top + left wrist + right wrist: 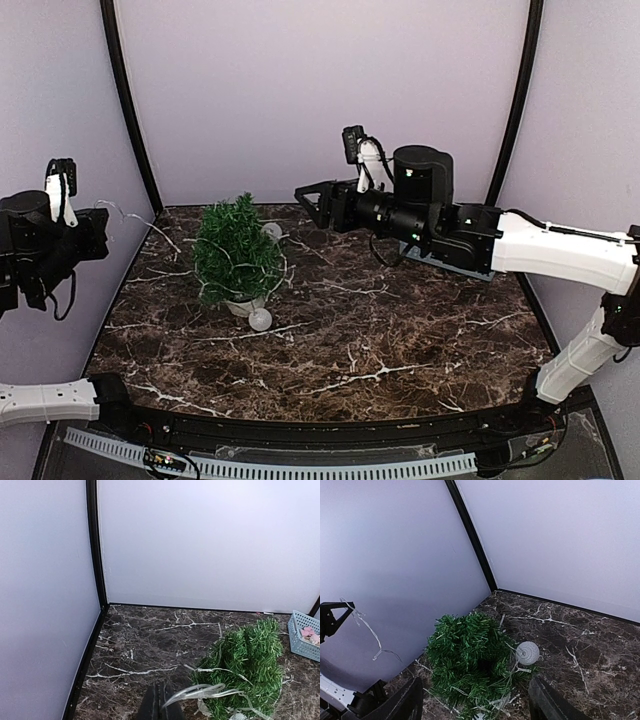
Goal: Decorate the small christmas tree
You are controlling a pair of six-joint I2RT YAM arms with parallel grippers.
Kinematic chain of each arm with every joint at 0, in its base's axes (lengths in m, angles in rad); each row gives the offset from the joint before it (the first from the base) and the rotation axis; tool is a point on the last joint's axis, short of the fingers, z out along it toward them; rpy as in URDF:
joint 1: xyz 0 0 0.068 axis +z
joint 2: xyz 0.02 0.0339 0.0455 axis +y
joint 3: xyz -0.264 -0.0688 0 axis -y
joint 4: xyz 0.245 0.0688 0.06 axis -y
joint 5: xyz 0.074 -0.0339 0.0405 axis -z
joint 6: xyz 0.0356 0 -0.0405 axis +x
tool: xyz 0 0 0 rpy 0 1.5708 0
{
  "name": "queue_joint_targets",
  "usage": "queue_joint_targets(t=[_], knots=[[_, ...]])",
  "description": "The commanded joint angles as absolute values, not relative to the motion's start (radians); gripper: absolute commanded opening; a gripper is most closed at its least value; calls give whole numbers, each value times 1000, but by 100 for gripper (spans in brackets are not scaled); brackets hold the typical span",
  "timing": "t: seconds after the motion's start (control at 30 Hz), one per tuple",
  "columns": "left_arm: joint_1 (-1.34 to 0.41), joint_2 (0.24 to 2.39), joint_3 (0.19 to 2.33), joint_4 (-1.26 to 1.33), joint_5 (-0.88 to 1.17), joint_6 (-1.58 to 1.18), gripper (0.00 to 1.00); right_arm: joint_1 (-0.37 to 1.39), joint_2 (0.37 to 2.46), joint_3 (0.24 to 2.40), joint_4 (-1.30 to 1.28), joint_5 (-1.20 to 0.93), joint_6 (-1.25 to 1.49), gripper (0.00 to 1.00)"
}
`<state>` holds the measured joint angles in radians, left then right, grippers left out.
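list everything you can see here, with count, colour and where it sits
small christmas tree: 1, dark green, back left of the table
pot: 1, white, under the tree
ball ornaments: 2, white; one at the tree's back right, one on the table in front of the pot
wire: 1, thin and white, draped on the tree and running to the left gripper
basket: 1, light blue, back right, pink items inside
table: 1, dark brown marble with white veins
left gripper: 1, black, shut on the wire, raised left of the tree
right gripper: 1, black, open and empty, raised right of the tree
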<state>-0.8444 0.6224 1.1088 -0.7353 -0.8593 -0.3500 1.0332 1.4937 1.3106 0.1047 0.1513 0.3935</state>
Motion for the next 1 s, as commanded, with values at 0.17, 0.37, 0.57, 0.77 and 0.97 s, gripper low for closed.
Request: queue_joint_targets(t=[0.17, 0.37, 0.57, 0.77, 0.97], knots=[[-745, 776, 1090, -561, -846, -115, 0, 1028, 1492, 1328, 138, 113, 377, 77], [-479, 845, 1050, -416, -558, -72, 0, 1029, 1485, 1323, 134, 104, 379, 79], [-368, 910, 1067, -330, -513, -60, 0, 1029, 1478, 1315, 114, 127, 371, 79], [-221, 1009, 1125, -290, -415, -48, 0, 1029, 1496, 1321, 103, 131, 367, 79], [-141, 1143, 1198, -238, -270, -19, 0, 1028, 1504, 1321, 97, 138, 363, 80]])
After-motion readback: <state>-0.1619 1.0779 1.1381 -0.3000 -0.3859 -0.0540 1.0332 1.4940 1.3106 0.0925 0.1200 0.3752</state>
